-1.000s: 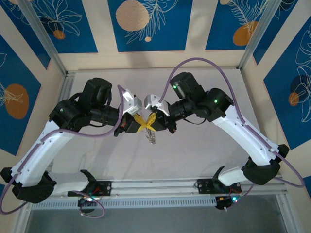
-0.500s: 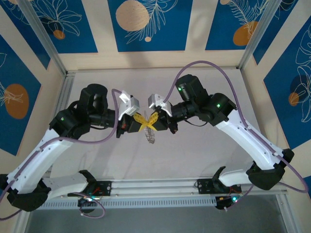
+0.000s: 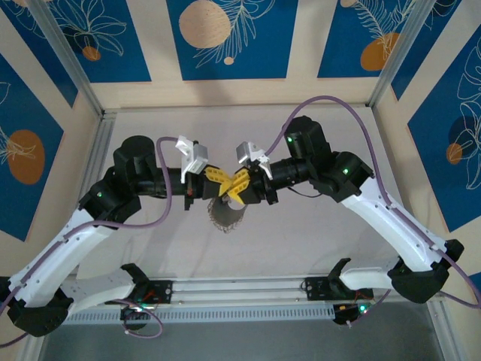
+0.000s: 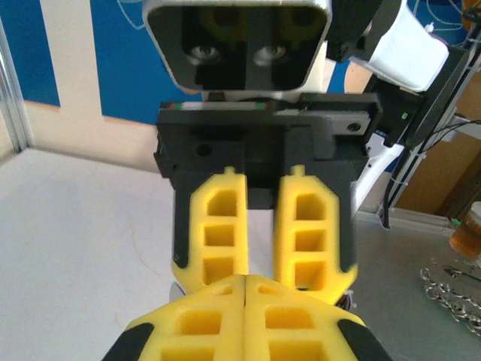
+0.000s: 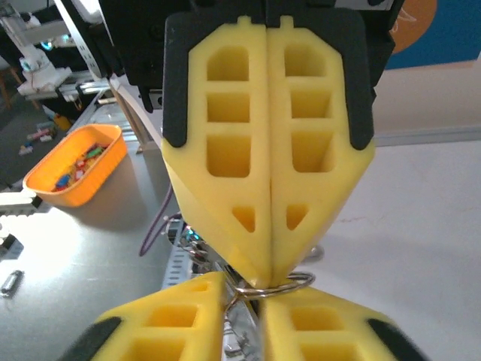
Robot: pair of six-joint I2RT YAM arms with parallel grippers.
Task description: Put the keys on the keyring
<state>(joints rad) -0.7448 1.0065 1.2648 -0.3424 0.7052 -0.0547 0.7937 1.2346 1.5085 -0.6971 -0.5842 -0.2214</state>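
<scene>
Both grippers meet tip to tip above the middle of the table. My left gripper [image 3: 221, 180] is shut, and in the right wrist view its tips [image 5: 267, 269] pinch the keys [image 5: 299, 280], seen here as a small thin oval wire loop. No tag shows. My right gripper [image 3: 236, 188] is closing on the keyring, with silvery metal [image 5: 245, 331] in the narrow gap between its fingers [image 5: 173, 320]. The keyring [image 3: 214, 221], a large grey hoop fringed with tiny silvery pieces, hangs below the tips. In the left wrist view my own fingers [image 4: 218, 316] are pressed together and hide the loop.
The white table [image 3: 316, 241] lies under the arms, with a slotted metal rail [image 3: 240, 289] at its near edge. An orange bin [image 5: 75, 165] of small parts stands off the table. A bit of silvery chain [image 4: 451, 289] lies on a grey surface. Purple cables loop over both arms.
Both grippers have moved up slightly, still tip to tip. The hanging keyring, earlier a narrow bunch, now shows as a round hoop below them.
</scene>
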